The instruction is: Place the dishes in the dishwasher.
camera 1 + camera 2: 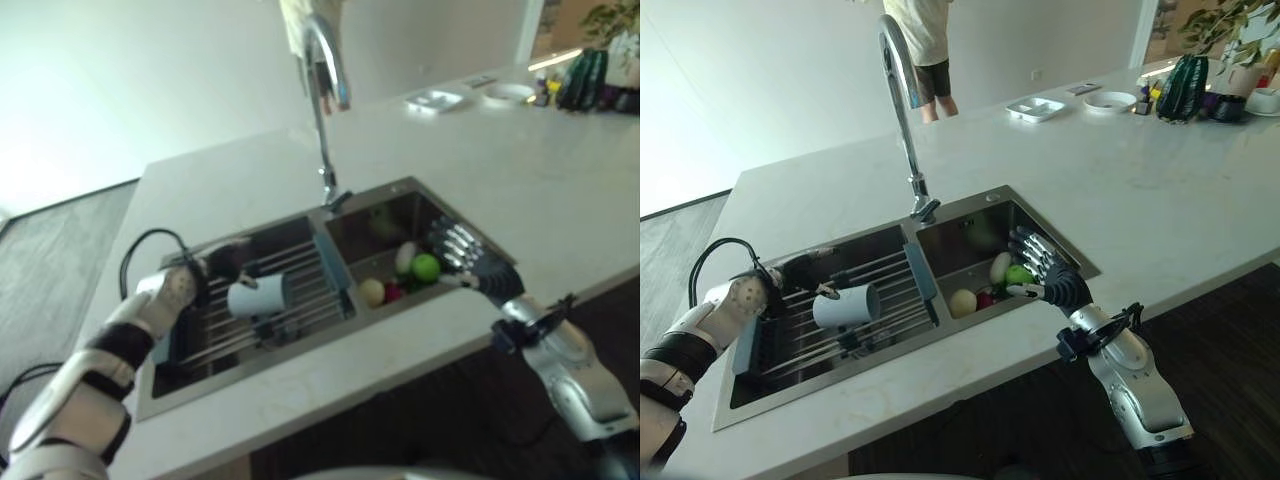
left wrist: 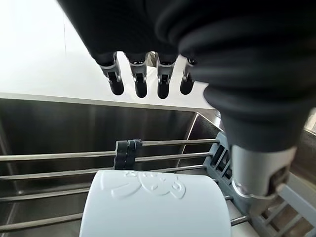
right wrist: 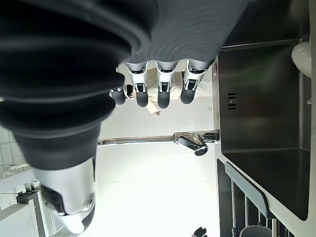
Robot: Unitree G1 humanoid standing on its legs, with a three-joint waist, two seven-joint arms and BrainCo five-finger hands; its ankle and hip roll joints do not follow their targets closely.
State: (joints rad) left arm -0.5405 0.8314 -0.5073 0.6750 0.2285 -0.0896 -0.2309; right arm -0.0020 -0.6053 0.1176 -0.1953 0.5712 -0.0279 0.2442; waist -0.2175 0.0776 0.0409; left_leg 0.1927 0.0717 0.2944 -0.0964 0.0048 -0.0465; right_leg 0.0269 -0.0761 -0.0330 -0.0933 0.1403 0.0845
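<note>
A pale cup (image 1: 845, 307) lies on its side on the wire rack (image 1: 790, 352) in the left basin of the sink (image 1: 985, 196). My left hand (image 1: 792, 271) hovers just left of and above the cup, apart from it. In the left wrist view its fingers (image 2: 140, 79) are straight and open, with the cup (image 2: 155, 205) under the palm. My right hand (image 1: 1048, 272) is open over the right basin, with its fingers spread above a green apple (image 1: 1018, 274) and a white round thing (image 1: 999, 266).
A tall faucet (image 1: 902, 90) rises behind the divider between the basins. A yellowish fruit (image 1: 962, 302) and a red one (image 1: 985, 299) lie in the right basin. A tray (image 1: 1035, 108), a bowl (image 1: 1110, 100) and a dark bag (image 1: 1180, 88) stand on the far counter. A person (image 1: 920, 50) stands beyond it.
</note>
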